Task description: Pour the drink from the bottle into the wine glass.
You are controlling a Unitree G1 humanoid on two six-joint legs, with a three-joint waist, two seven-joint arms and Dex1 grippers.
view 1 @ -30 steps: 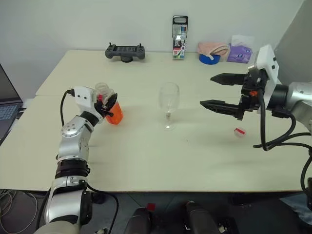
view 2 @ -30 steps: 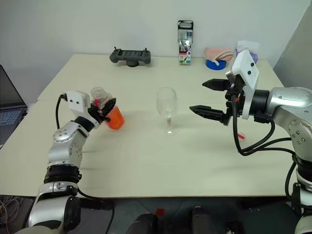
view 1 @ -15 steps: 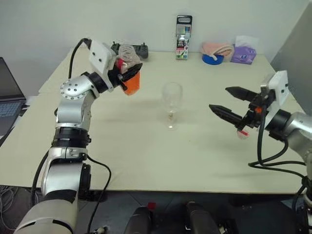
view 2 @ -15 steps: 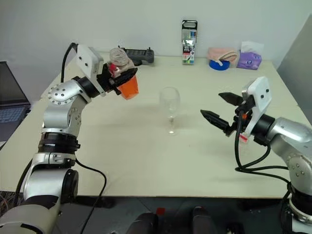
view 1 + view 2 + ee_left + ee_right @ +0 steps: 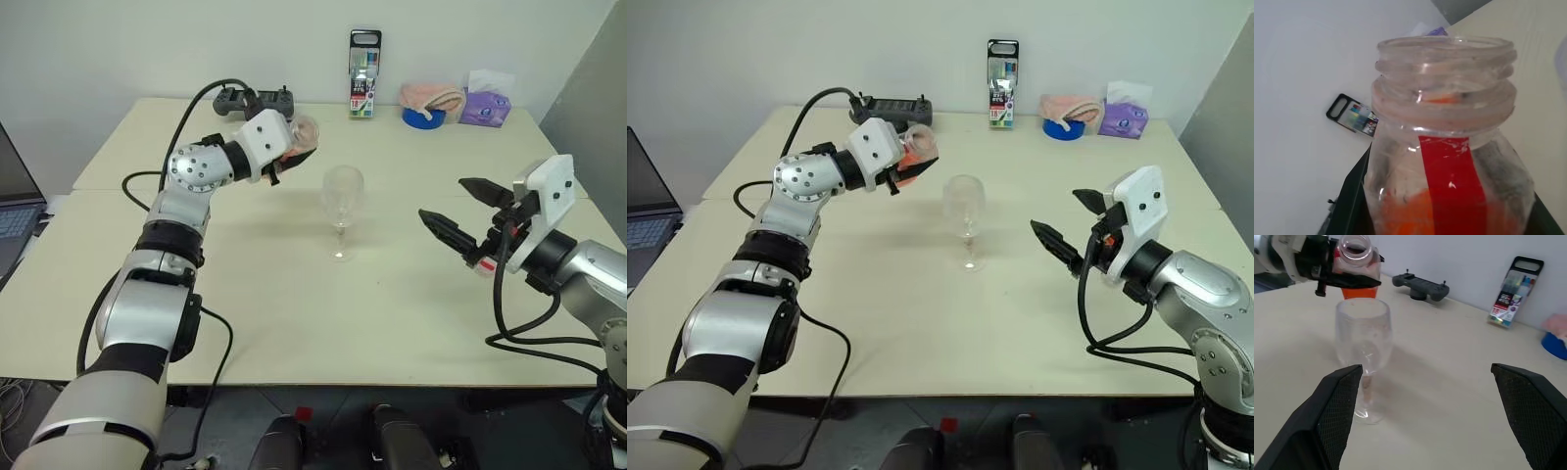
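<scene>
While the left gripper (image 5: 906,162) is clamping the uncapped bottle (image 5: 917,149) upper centre, a controller (image 5: 254,101) is lying behind; right gripper (image 5: 460,211) is gaping wide beside the wine glass (image 5: 342,196).

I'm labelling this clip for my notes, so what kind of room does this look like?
Probably an office or lab used for robot trials: a plain beige table against a bare wall, a handheld controller and a pack of markers at the back, and a laptop on the left.

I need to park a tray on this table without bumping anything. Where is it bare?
Bare: the near strip in front of the wine glass, and the left half below the left pincer holding the bottle. Crowded: the far edge, with controller, marker pack and tape roll.
</scene>
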